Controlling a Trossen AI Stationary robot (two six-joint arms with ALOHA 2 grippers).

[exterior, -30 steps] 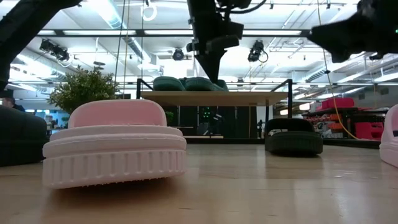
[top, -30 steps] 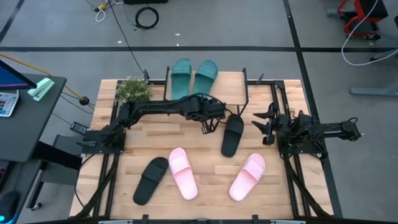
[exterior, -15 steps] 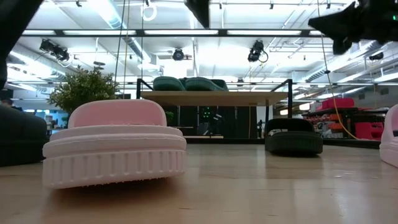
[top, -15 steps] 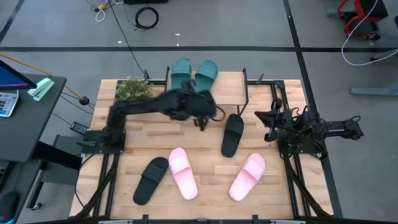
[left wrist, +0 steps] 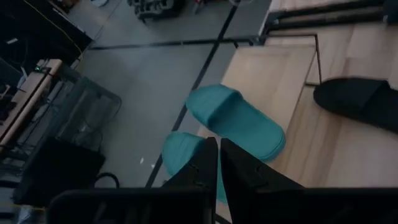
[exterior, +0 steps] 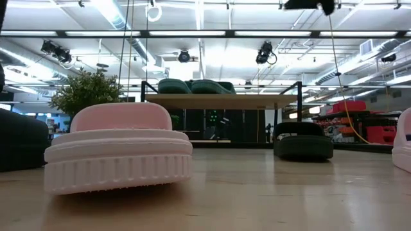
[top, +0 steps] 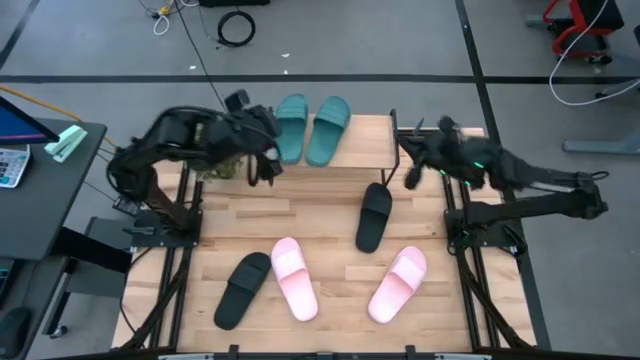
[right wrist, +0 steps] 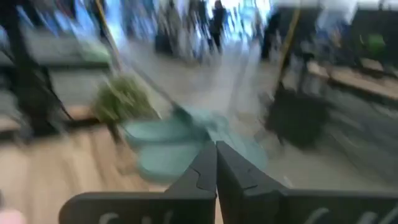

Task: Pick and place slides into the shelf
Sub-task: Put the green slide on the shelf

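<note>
We have pulled the left gripper (top: 262, 168) back from mid-table and raised the right gripper toward the shelf, both empty and clenched; two teal slides (top: 310, 127) sit on the shelf (top: 372, 150), four remain.

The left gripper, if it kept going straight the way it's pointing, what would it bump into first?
Most likely the teal slides on the shelf. In its wrist view the left gripper, fingers almost together, aims at them, with nothing visible between. How far off they are is hard to judge.

Two dark jointed arms, each with a black two-fingered pincer (left wrist: 217, 163).
</note>
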